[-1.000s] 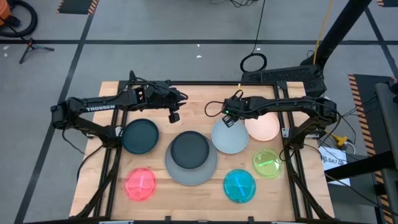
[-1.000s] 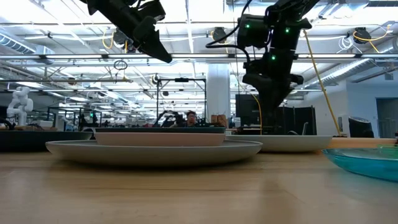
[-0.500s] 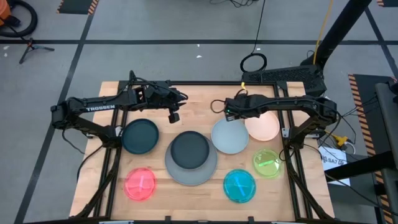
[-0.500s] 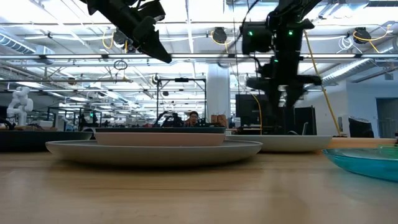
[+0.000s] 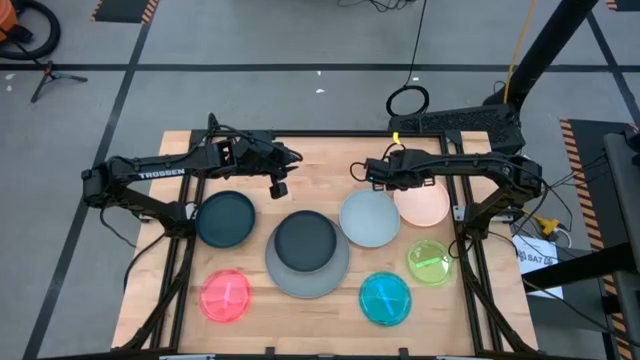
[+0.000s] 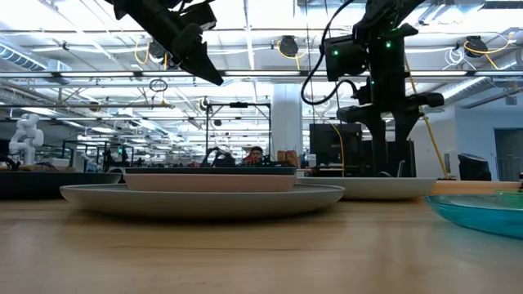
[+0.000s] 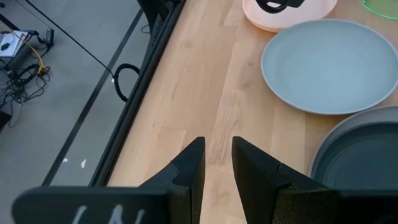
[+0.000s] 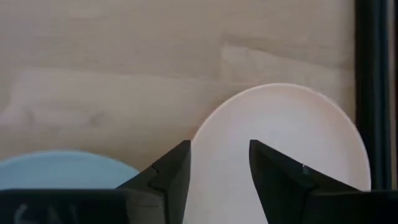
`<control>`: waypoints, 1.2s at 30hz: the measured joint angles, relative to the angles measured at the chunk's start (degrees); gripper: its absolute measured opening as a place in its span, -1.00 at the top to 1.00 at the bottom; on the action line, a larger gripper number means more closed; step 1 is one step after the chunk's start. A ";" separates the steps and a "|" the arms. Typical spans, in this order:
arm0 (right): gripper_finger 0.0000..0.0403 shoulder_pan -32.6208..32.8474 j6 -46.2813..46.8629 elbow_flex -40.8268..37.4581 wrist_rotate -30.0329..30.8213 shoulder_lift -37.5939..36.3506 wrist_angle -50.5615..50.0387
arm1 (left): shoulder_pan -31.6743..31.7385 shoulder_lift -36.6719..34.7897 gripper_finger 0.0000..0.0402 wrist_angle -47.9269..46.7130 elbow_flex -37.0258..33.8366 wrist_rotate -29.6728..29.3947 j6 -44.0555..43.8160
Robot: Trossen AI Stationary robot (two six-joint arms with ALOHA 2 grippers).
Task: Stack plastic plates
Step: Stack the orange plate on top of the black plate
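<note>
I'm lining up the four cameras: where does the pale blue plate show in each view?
High view: pale blue plate, right of centre.
Low view: the far plate right of the stack, probably.
Left wrist view: upper right.
Right wrist view: bottom-left sliver.
Shared landmark: the peach-pink plate beside it.

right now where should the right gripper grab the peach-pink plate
Pinch the peach-pink plate at its raised rim on the back-left arc, coming straight down. It lies flat, and the open right gripper hovers just there; the pale blue plate crowds the front-left edge.
</note>
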 joint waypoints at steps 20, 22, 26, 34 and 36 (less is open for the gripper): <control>0.20 -3.45 0.64 -18.16 0.61 0.02 28.53 | 0.00 0.00 0.56 0.02 0.01 -0.02 0.53; 0.24 -3.53 0.98 -19.06 1.10 0.02 28.79 | 0.01 -0.01 0.56 0.02 -0.01 -0.02 0.47; 0.37 -3.53 0.87 -20.41 1.75 0.02 31.54 | 0.00 -0.02 0.56 0.04 0.01 -0.02 0.53; 0.78 -3.53 -1.58 -20.68 2.90 0.00 35.86 | 0.00 -0.02 0.56 0.76 0.01 -0.02 0.31; 0.88 -3.51 -2.91 -20.68 3.07 0.02 37.53 | 0.00 -0.02 0.56 0.76 0.01 -0.02 0.20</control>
